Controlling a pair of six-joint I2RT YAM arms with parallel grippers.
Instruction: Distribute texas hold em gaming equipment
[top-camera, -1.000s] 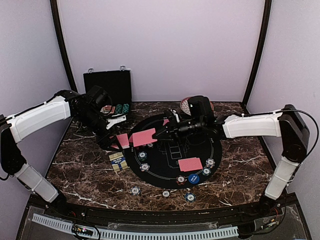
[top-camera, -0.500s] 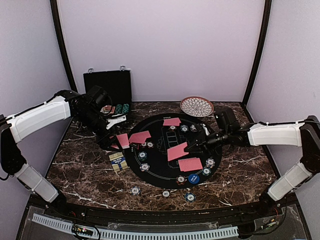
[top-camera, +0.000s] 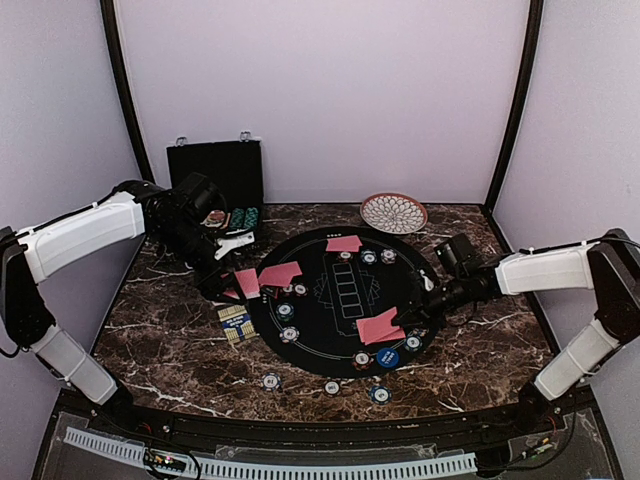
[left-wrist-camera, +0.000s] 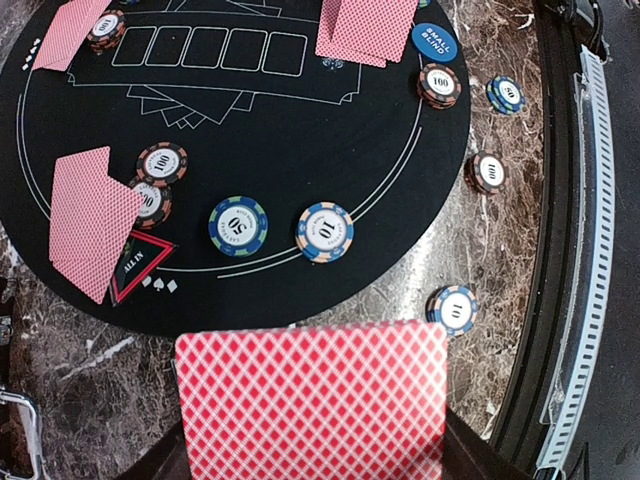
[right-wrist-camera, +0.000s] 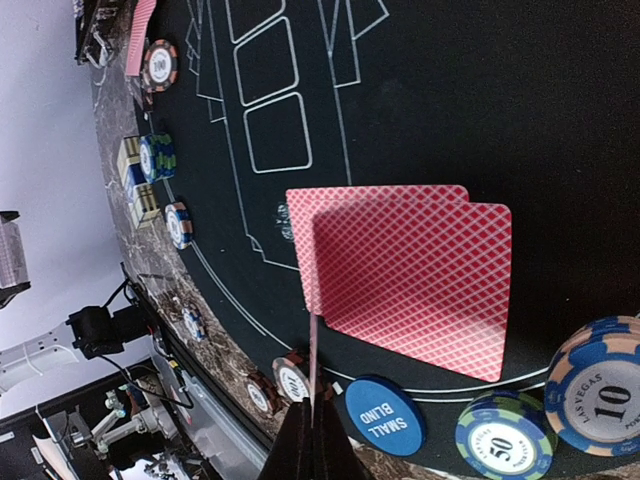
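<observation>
Cards are what's going out right now. One red-backed card (top-camera: 378, 325) is pinched on edge in the right pincer (right-wrist-camera: 312, 440), which is clamped shut on it. It hangs right over two overlapping cards (right-wrist-camera: 420, 290) lying face down on the black mat (right-wrist-camera: 450, 100), just ahead of the pincer tips. The SMALL BLIND button (right-wrist-camera: 380, 420) sits right beside those tips, with a 50 chip (right-wrist-camera: 505, 435) next to it.

Across the mat, the left pincer (top-camera: 228, 285) is closed on a red-backed stack (left-wrist-camera: 312, 400) (one card or several, can't tell), held over the counter (top-camera: 170, 340) at the mat's edge.

Looks like the dealing step, another card for that seat. The next move probably calls for letting go low so the card lands flat without bumping the button.
</observation>
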